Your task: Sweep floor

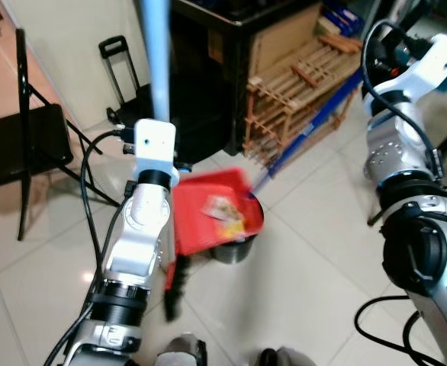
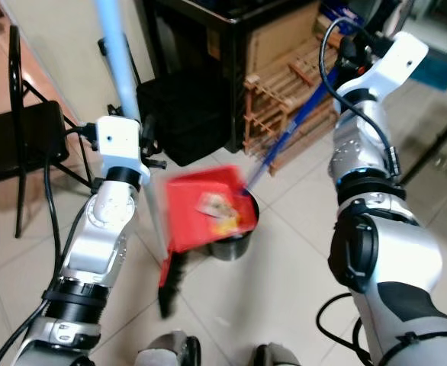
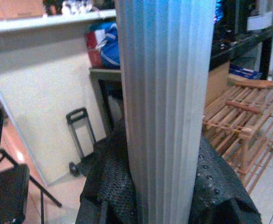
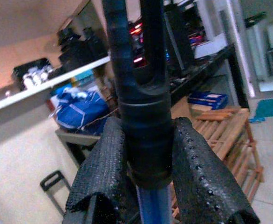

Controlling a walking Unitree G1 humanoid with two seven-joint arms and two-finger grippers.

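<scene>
- Floor (image 1: pixel 300 259): pale glossy tiles, thin grout lines.
- Small metal bin (image 1: pixel 235 248) stands mid-floor.
- Black folding chair (image 1: pixel 25 141) on its legs, robot's left.
- Black hand trolley (image 1: pixel 124 84) by the wall.
- Wooden slatted rack (image 1: pixel 300 91) lies tilted against a dark cabinet (image 1: pixel 208 69).

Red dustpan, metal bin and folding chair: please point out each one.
Red dustpan (image 1: pixel 208 217): left eye view, flat tray.
Metal bin (image 1: pixel 235 250): left eye view, side wall.
Folding chair (image 1: pixel 21 141): left eye view, seat.
</scene>
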